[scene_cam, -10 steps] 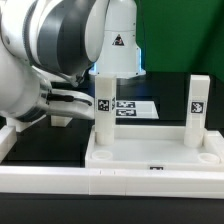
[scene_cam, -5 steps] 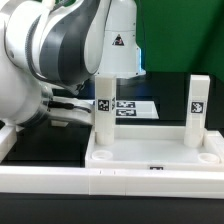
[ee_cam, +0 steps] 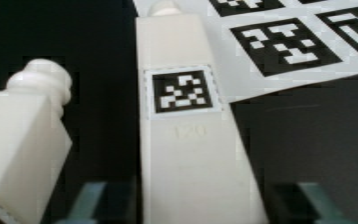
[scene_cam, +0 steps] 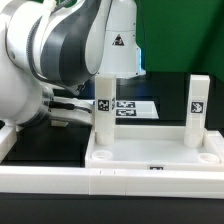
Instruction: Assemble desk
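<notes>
Since a second ago the arm (scene_cam: pixel 60 50) has barely moved. Its gripper (ee_cam: pixel 202 203) straddles a desk leg (ee_cam: pixel 190 120), jaws apart with gaps either side, seemingly lining up a grasp.

The desk panel (scene_cam: pixel 150 152) and the upright leg (scene_cam: pixel 103 112) look like smooth white plastic with a dull satin finish. The table (scene_cam: pixel 58 138) is matt black; the arm (scene_cam: pixel 60 48) has a glossy white and grey plastic shell.

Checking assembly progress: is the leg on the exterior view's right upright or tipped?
Upright. The leg stands straight up on the desk panel, and its sides and tagged face are vertical.
</notes>
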Controlling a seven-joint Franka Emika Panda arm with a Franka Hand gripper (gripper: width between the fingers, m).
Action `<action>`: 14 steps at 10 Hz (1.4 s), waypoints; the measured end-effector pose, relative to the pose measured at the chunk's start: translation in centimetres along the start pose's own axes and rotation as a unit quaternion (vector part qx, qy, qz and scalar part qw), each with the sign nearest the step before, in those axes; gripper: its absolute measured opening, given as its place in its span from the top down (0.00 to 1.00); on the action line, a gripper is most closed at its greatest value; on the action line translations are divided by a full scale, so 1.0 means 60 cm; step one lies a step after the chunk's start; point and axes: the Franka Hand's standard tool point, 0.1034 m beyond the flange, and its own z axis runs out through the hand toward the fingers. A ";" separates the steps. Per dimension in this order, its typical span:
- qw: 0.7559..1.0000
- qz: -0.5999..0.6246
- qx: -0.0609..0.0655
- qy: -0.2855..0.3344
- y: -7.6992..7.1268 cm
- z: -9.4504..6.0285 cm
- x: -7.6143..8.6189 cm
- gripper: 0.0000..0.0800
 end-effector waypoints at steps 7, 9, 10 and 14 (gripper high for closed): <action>0.999 -0.031 0.008 0.010 0.014 -0.049 -0.009 0.64; 0.999 -0.038 0.001 0.026 0.005 -0.111 -0.023 0.64; 1.000 -0.023 0.004 0.011 -0.002 -0.128 -0.041 0.64; 0.998 -0.028 -0.001 0.049 0.008 -0.135 -0.013 0.64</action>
